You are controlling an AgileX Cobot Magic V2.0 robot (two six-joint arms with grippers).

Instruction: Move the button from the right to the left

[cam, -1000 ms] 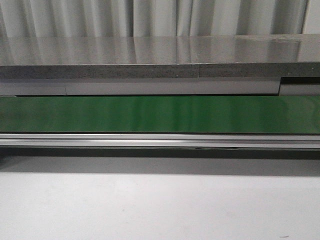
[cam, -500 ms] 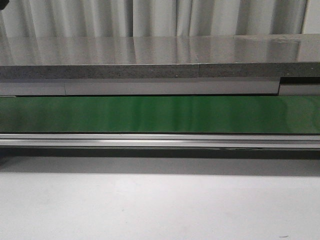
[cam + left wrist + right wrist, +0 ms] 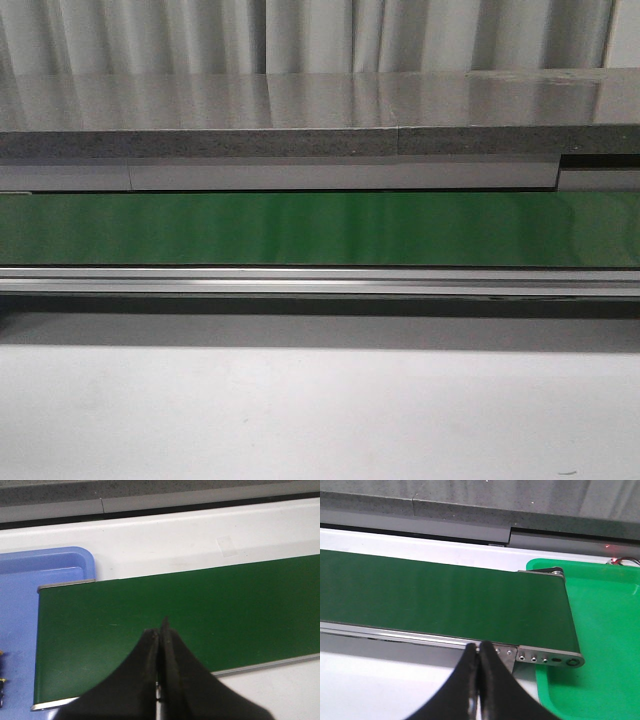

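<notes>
Front view: green belt [image 3: 320,228] runs bare across the frame above the white desk [image 3: 320,410]; no button, no arms. Left wrist view: left pincer [image 3: 159,635] pressed closed, empty, over the belt's end beside a blue tray [image 3: 45,567]. Right wrist view: right pincer [image 3: 480,652] closed, empty, near the belt's other end by a green tray [image 3: 600,645]. Button unseen anywhere. Judgement: the right pincer should open before reaching, once the button appears.

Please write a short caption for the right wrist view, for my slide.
Right gripper, jaws shut and empty, above the green belt near its end by the green tray; no button visible.
</notes>
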